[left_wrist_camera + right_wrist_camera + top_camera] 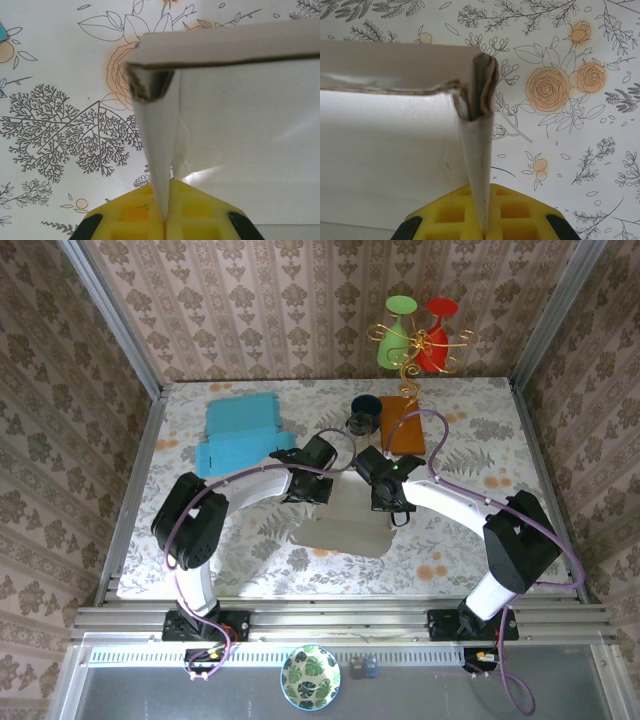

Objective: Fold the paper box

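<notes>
The paper box (345, 525) is a pale grey-white sheet lying at the table's middle, with its two side flaps raised. My left gripper (312, 490) stands at its left side and my right gripper (392, 502) at its right side. In the left wrist view, the yellow jaws of the left gripper (165, 202) are shut on the upright left flap of the box (250, 125), whose back wall folds across the top. In the right wrist view, the right gripper (485, 212) is likewise shut on the right flap of the box (385, 150), next to a doubled corner fold.
Flat blue sheets (240, 432) lie at the back left. A dark cup (364, 412) and an orange packet (406, 428) sit behind the grippers. Green and red vases on a gold wire stand (415, 335) are at the back wall. A leaf-patterned bowl (310, 677) rests below the table's near edge.
</notes>
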`<state>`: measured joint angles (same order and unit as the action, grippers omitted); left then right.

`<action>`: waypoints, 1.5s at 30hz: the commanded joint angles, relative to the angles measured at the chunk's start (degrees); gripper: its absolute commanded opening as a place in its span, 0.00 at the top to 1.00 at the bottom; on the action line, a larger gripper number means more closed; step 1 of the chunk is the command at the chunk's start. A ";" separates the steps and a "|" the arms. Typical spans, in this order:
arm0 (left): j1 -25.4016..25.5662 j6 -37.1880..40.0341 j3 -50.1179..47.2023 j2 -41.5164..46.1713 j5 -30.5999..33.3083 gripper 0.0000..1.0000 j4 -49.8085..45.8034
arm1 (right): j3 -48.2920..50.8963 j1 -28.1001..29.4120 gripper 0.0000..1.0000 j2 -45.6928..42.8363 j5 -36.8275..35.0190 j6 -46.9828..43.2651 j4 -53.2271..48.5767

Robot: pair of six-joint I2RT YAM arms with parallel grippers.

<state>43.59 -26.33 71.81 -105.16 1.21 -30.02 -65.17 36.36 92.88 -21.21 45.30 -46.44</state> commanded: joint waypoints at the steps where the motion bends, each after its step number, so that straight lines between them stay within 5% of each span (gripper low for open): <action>1: -0.27 -0.20 1.63 1.17 2.00 0.81 -2.44 | 1.18 -0.74 1.00 0.61 -1.18 1.85 -2.02; 7: -0.92 -0.35 3.66 3.06 -4.07 0.59 -1.41 | 2.62 -2.16 1.00 0.69 0.33 2.89 -1.96; 20: -5.11 -4.87 -1.50 7.64 -18.30 0.49 9.51 | 4.48 -5.11 1.00 1.93 4.20 5.65 -1.99; 27: -7.43 -4.76 -0.92 10.32 -14.99 0.47 7.36 | 5.68 -8.27 1.00 1.94 6.63 7.74 -3.26; 35: -9.05 -2.13 -2.82 15.77 -6.11 0.50 6.26 | 14.23 -18.06 1.00 -2.09 15.26 16.35 -1.12; 45: -8.33 -4.81 -11.29 18.65 -9.36 0.58 5.93 | 15.03 -23.60 1.00 -1.58 25.24 31.83 -5.64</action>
<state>34.57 -30.09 62.22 -88.01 -7.33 -22.81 -49.43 12.64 89.25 1.08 70.24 -47.33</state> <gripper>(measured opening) 0.422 0.067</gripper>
